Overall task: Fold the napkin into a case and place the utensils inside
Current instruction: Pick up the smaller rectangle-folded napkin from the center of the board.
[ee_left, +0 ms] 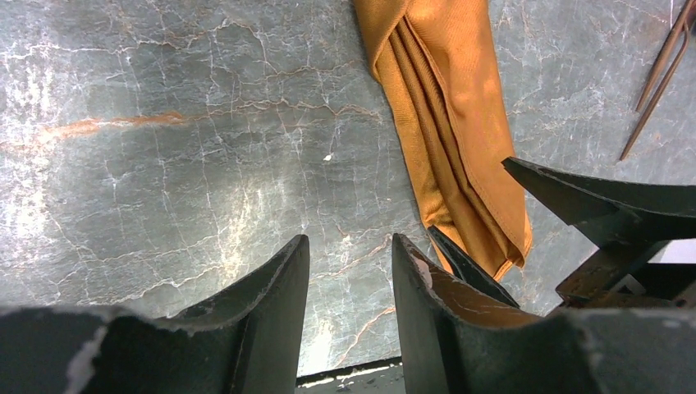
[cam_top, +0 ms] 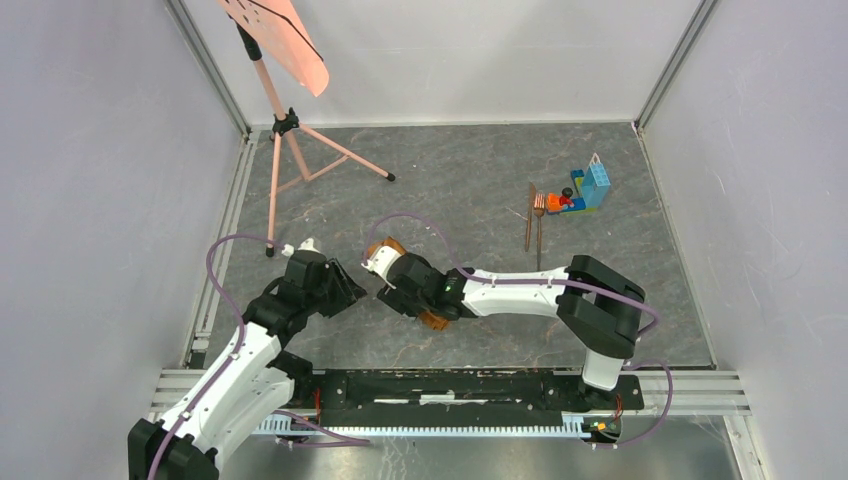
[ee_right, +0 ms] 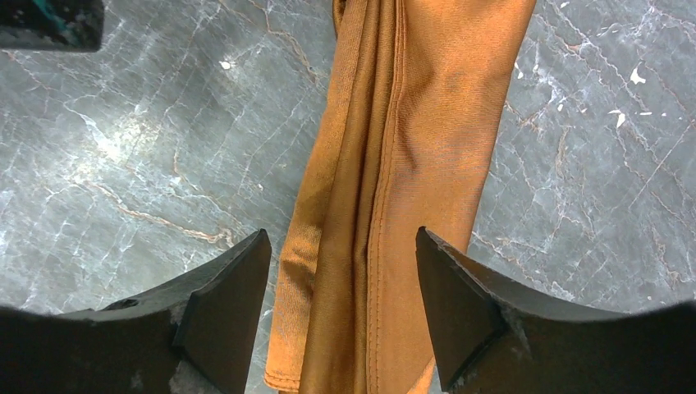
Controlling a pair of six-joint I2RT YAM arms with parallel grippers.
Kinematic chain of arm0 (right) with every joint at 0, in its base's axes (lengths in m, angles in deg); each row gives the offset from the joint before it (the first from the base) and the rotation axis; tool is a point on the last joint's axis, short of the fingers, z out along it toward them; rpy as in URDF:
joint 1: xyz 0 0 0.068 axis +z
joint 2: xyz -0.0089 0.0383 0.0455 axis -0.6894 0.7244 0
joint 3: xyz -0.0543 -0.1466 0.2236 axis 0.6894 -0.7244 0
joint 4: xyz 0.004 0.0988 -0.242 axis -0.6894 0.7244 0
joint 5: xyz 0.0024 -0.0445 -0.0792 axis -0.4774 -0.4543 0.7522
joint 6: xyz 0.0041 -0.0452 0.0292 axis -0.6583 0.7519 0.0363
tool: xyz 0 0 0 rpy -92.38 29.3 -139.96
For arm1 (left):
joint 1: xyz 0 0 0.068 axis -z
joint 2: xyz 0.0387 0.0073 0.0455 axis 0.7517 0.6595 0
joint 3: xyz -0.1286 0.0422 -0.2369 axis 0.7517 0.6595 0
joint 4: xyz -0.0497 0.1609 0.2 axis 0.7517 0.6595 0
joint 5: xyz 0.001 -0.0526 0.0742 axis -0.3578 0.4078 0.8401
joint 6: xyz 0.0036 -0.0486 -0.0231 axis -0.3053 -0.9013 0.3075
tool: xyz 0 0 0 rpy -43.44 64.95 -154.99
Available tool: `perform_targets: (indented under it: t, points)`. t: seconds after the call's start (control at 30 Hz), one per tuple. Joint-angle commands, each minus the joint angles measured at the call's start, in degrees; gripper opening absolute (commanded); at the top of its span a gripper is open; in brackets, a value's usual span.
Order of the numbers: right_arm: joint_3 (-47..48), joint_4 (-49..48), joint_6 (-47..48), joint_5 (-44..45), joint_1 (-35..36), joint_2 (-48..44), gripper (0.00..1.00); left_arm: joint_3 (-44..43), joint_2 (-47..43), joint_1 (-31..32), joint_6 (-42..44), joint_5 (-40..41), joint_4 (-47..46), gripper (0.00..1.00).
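The napkin (ee_right: 410,148) lies on the marble table as a long, narrow, folded orange-brown strip; in the top view only its ends (cam_top: 433,320) show past the right arm. My right gripper (ee_right: 341,238) is open and straddles the strip, one finger on each side, not pinching it. My left gripper (ee_left: 349,246) is open over bare table just left of the napkin (ee_left: 460,123), with the right gripper's fingers (ee_left: 591,197) beside it. From above, the left gripper (cam_top: 350,290) and right gripper (cam_top: 405,290) nearly meet. The utensils (cam_top: 536,225), a fork and a thin stick, lie at the back right.
A salmon-pink sheet on a tripod stand (cam_top: 285,40) occupies the back left. A pile of colourful toy bricks (cam_top: 585,190) sits just right of the utensils. Grey walls enclose the table, and a metal rail (cam_top: 460,390) carrying the arm bases runs along the near edge.
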Motion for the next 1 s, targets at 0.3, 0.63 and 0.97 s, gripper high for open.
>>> perform_targets:
  t: [0.3,0.63,0.97]
  points:
    - [-0.81,-3.72,-1.93,0.87,0.20,2.21,0.69,-2.71,-0.68,-0.18,2.70,1.28,0.68,0.49]
    - [-3.77,-7.85,-3.90,2.23,0.08,5.08,0.42,-3.39,-0.79,-0.26,2.70,1.28,1.15,0.50]
    - [-2.28,-10.90,-6.00,-3.44,-0.32,0.50,0.00,-3.83,-1.37,-0.25,2.44,3.07,2.08,0.49]
